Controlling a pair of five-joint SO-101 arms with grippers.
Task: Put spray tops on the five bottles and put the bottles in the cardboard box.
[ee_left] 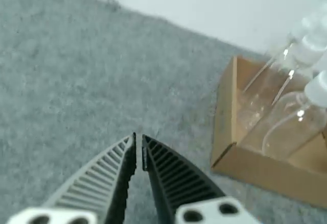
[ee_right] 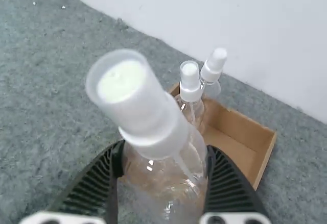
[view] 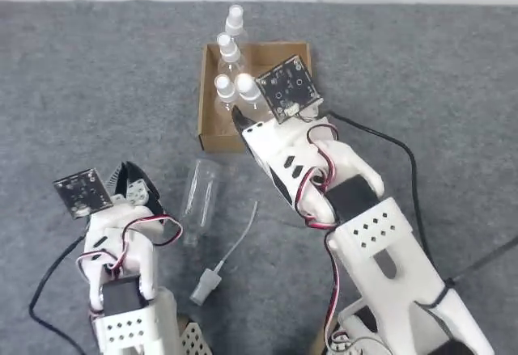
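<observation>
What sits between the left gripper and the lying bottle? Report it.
Bare grey carpet, nothing else, in the high view, from left gripper to lying bottle.

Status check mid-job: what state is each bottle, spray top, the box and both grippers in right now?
left gripper: shut, empty.
right gripper: shut on held bottle.
held bottle: upright, spray top on, at the cardboard box.
boxed bottles: three, upright in the box, tops on.
uncapped bottle: lying on the carpet, no top.
loose spray top: lying on the carpet, unattached.
cardboard box: open-topped, on the carpet.
</observation>
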